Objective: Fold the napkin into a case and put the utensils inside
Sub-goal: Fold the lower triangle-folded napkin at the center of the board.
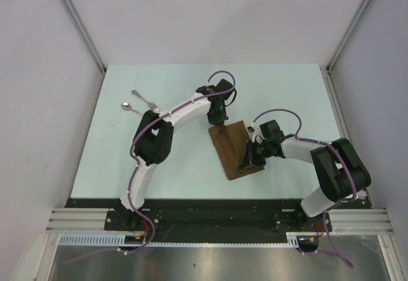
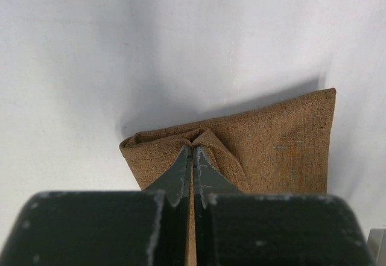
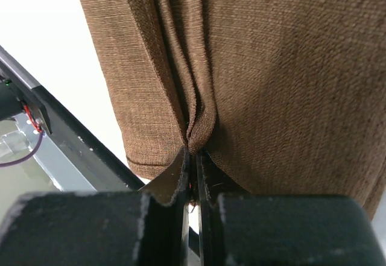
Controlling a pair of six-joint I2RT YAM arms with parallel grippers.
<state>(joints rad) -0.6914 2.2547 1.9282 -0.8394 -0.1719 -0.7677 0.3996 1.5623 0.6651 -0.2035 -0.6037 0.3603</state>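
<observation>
Left end effector (image 2: 192, 152) is pinched shut on the far edge of the napkin (image 1: 231, 146); your right end effector (image 3: 192, 152) is clamped on its near edge. You have the folded cloth mid-table (image 1: 287, 102), its long axis running far to near, the near end slanting rightward, spanning both end effectors.

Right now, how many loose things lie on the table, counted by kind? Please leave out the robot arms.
Brown cloth napkin, partly folded: 1
Small silver metal fork: 1
Small spoon with a silver bowl: 1
Total: 3
</observation>
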